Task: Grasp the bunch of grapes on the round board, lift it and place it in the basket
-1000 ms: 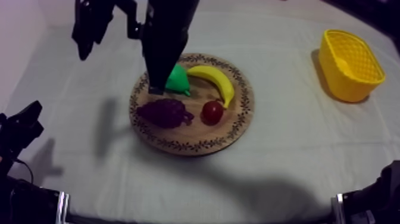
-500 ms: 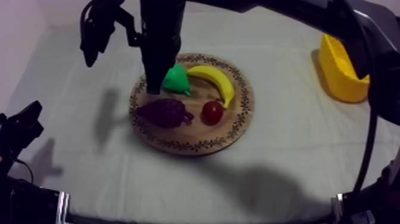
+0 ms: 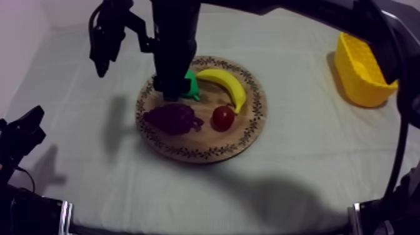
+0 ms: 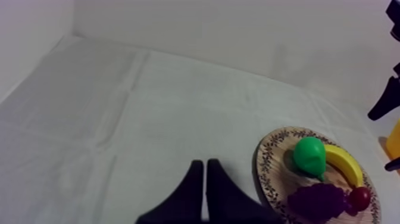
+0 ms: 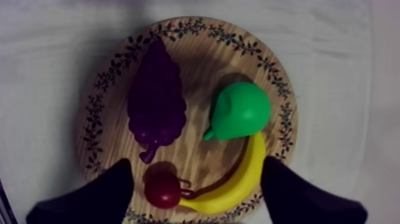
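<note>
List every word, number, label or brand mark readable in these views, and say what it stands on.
None: no readable text, number, label or brand mark stands on anything.
The wooden board has a rim of leaf-like ornament, not letters.
The yellow basket, bunch of grapes, pear, banana, small red fruit and cloth are unmarked.

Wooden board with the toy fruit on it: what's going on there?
The right claw hangs open above the wooden board. The bunch of grapes lies on it, not yet gripped, beside a pear, a banana and a small red fruit. The yellow basket stands off to the right. The left claw is shut, low at the left side.
</note>
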